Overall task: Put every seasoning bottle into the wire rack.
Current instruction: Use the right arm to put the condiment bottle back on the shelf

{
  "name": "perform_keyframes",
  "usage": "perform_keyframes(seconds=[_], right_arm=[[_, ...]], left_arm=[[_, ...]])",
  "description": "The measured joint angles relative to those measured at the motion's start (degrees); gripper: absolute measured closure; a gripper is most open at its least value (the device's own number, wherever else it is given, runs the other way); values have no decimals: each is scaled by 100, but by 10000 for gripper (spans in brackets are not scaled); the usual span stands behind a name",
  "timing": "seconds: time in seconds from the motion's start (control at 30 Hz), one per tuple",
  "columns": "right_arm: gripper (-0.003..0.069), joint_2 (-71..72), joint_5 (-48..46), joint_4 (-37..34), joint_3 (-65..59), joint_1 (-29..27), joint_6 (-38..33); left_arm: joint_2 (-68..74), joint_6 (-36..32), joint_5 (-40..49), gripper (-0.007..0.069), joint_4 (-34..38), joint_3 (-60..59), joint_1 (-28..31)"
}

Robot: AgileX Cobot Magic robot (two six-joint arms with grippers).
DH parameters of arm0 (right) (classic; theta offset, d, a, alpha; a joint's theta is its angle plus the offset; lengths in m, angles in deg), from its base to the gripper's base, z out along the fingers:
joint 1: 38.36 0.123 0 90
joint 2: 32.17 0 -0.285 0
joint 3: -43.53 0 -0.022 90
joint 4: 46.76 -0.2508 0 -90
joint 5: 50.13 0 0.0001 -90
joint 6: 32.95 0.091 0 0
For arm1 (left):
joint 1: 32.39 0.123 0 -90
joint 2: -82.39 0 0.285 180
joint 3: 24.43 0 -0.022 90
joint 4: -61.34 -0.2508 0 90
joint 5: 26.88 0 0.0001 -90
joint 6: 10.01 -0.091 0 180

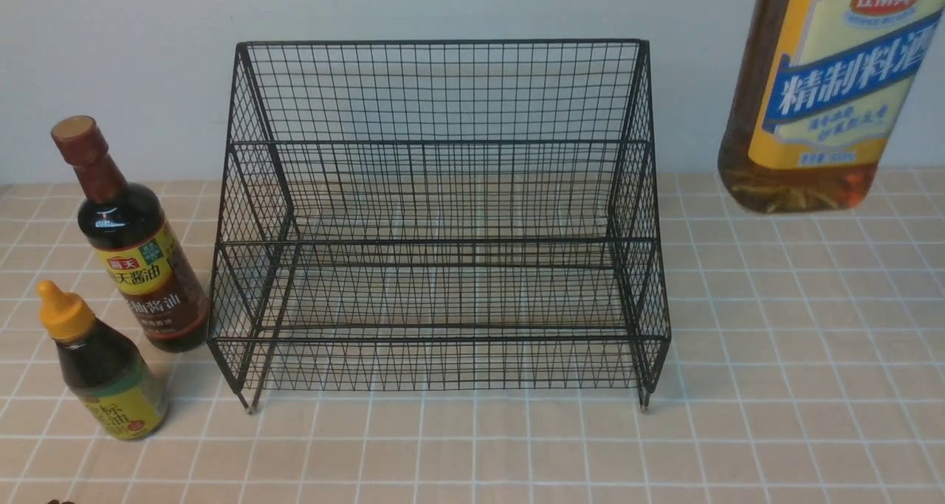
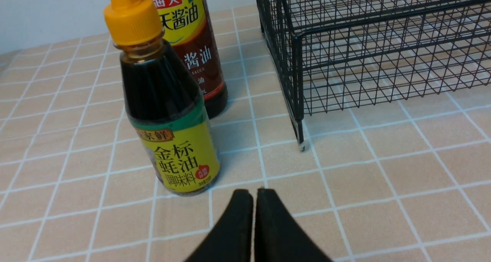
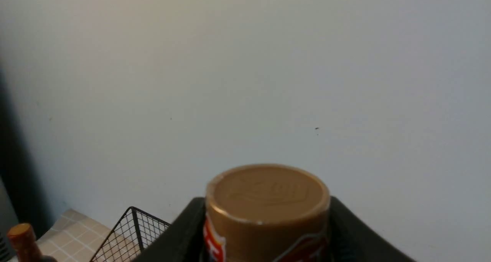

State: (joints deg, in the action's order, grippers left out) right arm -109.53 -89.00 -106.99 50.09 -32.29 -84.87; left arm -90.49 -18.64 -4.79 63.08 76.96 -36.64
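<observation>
A tan tiled counter [image 1: 775, 356] meets a pale wall [image 1: 133, 61]. One empty wire rack [image 1: 439, 144] stands there. Of three bottles, the long-necked bottle [image 1: 140, 253] and small bottle [image 1: 111, 378] stand just left of it. The amber bottle [image 1: 827, 98] hangs right of the rack, gripped by the right end effector [image 3: 266, 231]. The left end effector [image 2: 255, 200] is closed, empty.

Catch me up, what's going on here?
The right tool grips the tall amber bottle near its tan cap and holds it in the air, to the right of the wire rack. The rack holds no bottles yet. The dark long-necked bottle and the small yellow-capped bottle stand on the table left of it. The left tool is shut and empty, low near the small bottle.
</observation>
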Motion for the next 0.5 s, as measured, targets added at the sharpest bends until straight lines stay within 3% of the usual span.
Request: perform_keyframes(seconds=[0.23, 0.5], right_arm=[[331, -495, -246, -505, 0, 57, -494], [332, -1102, 876, -1160, 0, 1044, -1303]], left_arm=[[0, 0, 0, 631, 0, 0, 0], [0, 0, 0, 631, 0, 0, 0]])
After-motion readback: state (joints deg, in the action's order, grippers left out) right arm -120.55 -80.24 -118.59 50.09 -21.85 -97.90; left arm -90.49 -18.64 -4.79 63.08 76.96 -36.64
